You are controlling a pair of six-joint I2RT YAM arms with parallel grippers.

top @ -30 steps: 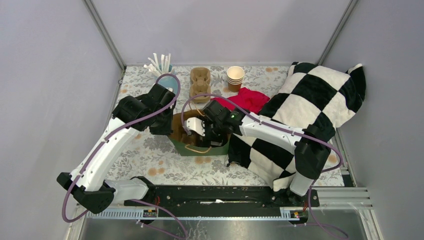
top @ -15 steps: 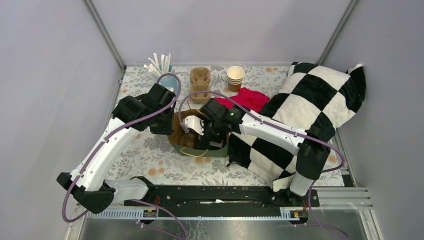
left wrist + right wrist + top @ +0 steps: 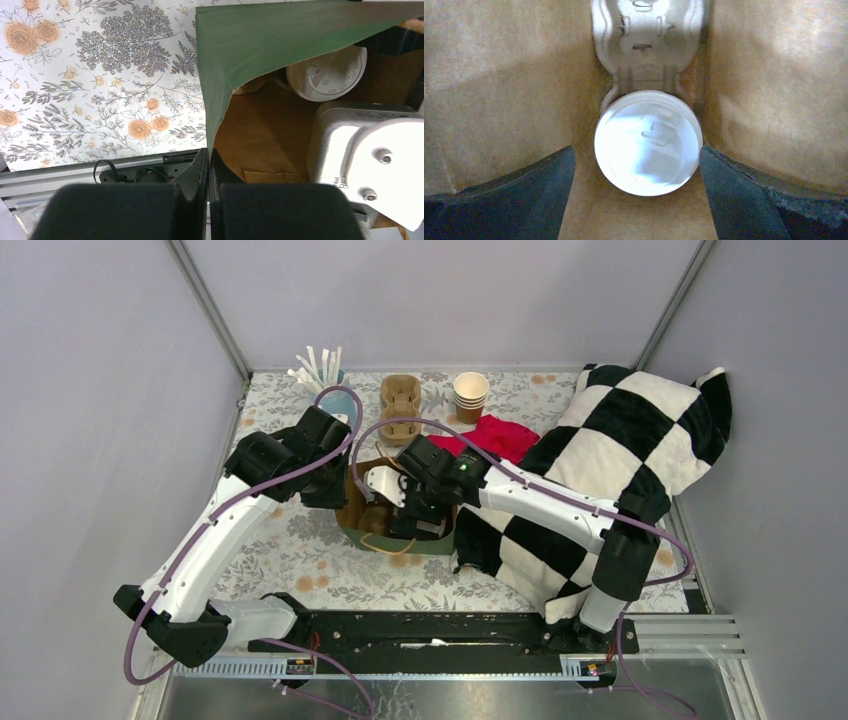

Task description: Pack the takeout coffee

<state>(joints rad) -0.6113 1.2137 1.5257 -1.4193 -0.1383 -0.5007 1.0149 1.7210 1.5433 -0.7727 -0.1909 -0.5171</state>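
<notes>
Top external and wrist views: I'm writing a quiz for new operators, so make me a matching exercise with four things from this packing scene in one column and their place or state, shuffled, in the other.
Things:
1. takeout coffee
2. left gripper
3. right gripper
4. stack of lidless cups

Places or states:
A. open, fingers on either side of the coffee
B. shut on the rim of the green bag
C. standing upright inside the bag
D. outside the bag, at the far side

Pairs: 1-C, 2-B, 3-A, 4-D

Smooth plastic coffee lid [image 3: 648, 142], matt paper bag [image 3: 260, 45]
</notes>
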